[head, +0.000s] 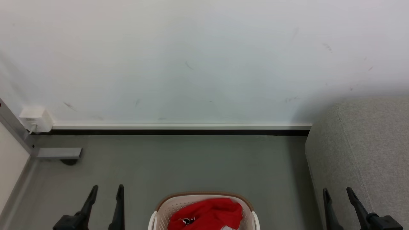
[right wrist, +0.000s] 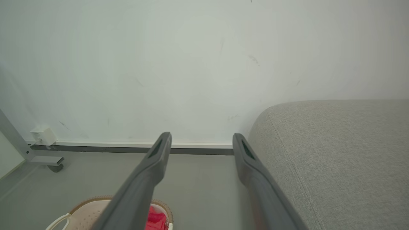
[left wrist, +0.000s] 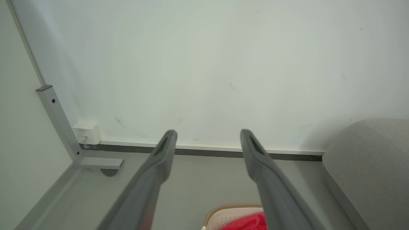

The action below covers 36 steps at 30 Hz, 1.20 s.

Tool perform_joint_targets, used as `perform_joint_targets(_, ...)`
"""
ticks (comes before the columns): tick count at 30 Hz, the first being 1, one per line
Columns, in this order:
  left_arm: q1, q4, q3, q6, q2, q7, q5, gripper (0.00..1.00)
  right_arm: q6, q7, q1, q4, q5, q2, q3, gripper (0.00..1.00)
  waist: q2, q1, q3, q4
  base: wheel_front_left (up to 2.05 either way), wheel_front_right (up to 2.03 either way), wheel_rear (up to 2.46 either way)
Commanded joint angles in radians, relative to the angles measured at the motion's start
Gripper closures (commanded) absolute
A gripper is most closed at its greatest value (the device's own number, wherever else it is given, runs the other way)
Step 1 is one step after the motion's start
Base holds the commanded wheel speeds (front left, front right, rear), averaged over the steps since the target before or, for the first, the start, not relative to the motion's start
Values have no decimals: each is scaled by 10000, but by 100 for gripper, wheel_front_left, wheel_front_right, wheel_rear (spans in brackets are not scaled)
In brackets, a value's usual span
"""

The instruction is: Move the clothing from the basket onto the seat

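**Inspector A:** Surroundings?

**Inspector B:** We record a scuffed white wall (head: 204,64) ahead, with a skirting (head: 179,128) at its foot. In the left corner are a white socket box (head: 35,118) and a grey metal post (left wrist: 59,121) with a flat foot (head: 59,153). Grey floor (head: 191,166) lies between the basket (head: 204,194) and the seat (head: 367,150), which stand apart.

**A:** And the clothing?

**B:** The clothing (head: 207,212) lies in the basket, at the bottom middle of the head view, between the two claws. It is a bunched red heap (we can give it no long axis). A small black-and-white mark (head: 188,220) faces up on its left side.

**A:** Which way do the basket and seat lie?

**B:** The head view's lower edge cuts the basket. The curved end we see points at the wall. The seat's rounded corner stands near the wall, and its seam runs from the wall side towards us. We cannot tell its full length.

**A:** The claws?

**B:** The left claw (head: 107,186) and the right claw (head: 337,189) both stand wide open with nothing in them, fingers pointing towards the wall. The right claw shows against the seat's near edge. We cannot tell whether they touch.
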Motion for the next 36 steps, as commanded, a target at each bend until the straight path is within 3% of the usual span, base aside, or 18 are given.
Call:
perform_joint_targets(1, 143, -35, 21, -69, 101, -102, 231, 0, 31, -74, 60, 48, -259, -92, -39, 0, -1, 0, -3, 3, 0, 0, 0)
perform_joint_targets(12, 251, -14, -157, -587, 358, -237, 466, 0, 32, -230, 114, 238, -664, -94, -32, 0, -1, 0, 6, 3, 0, 0, 0)
perform_joint_targets(36, 261, 157, 71, -687, 428, -237, 351, 0, 31, -229, 94, 317, -668, -89, -109, 0, -1, 0, 0, -8, 0, 0, 0)
